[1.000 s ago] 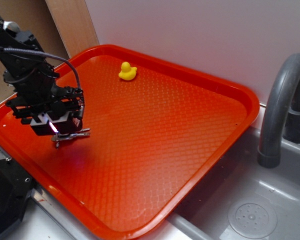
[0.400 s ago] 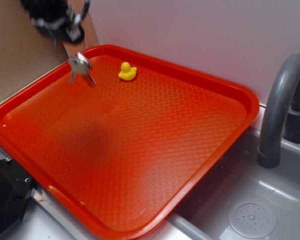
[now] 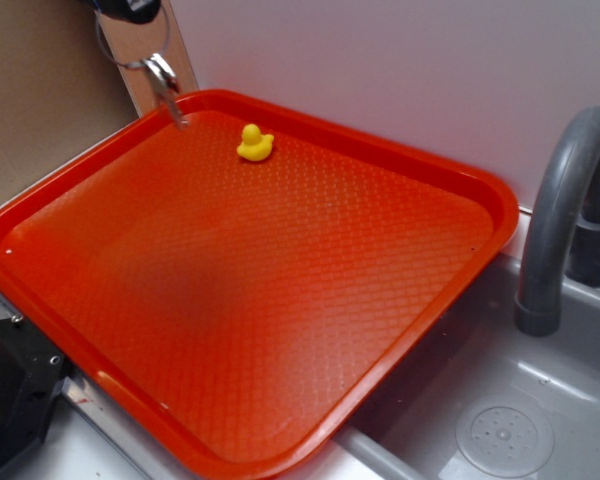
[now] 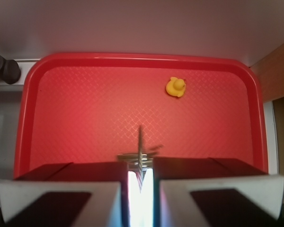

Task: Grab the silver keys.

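Fingers [image 4: 75,189]: two pads pressed nearly together, clamped on the silver keys [image 3: 165,85], whose thin ring and blades jut from the narrow gap in the wrist view. Keys: hanging free in the air, above the far left corner of the red tray [image 3: 460,260], clear of its floor. Yellow duck [image 3: 254,143]: on the tray, just beside the dangling keys in the exterior view. Step: grasp made, lift in hand. Next move, judged: only a steady hold, without slackening.

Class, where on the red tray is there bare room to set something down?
Nearly all of the red tray is bare: everything from the yellow duck forward to the near rim. Only the far corner is busy, with the duck and the silver keys hanging from the claw.
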Robot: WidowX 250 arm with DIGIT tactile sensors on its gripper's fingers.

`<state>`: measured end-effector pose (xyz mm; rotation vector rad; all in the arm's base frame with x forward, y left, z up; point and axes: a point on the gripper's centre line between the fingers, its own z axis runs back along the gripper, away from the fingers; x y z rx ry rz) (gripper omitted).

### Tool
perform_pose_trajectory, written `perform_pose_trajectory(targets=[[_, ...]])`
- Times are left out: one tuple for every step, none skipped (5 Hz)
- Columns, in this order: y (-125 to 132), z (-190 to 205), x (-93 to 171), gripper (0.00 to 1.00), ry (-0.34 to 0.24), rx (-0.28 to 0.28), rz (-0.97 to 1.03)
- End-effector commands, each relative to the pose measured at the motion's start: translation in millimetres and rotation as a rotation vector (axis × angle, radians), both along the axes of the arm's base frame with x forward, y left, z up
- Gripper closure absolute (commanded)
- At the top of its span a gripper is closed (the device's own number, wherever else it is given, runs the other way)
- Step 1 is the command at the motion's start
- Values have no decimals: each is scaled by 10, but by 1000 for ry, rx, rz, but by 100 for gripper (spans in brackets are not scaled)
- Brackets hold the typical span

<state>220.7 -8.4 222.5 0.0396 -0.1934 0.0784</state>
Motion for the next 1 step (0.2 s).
perform_pose_trajectory(targets=[[44,120,-43,100,-33,0,44]])
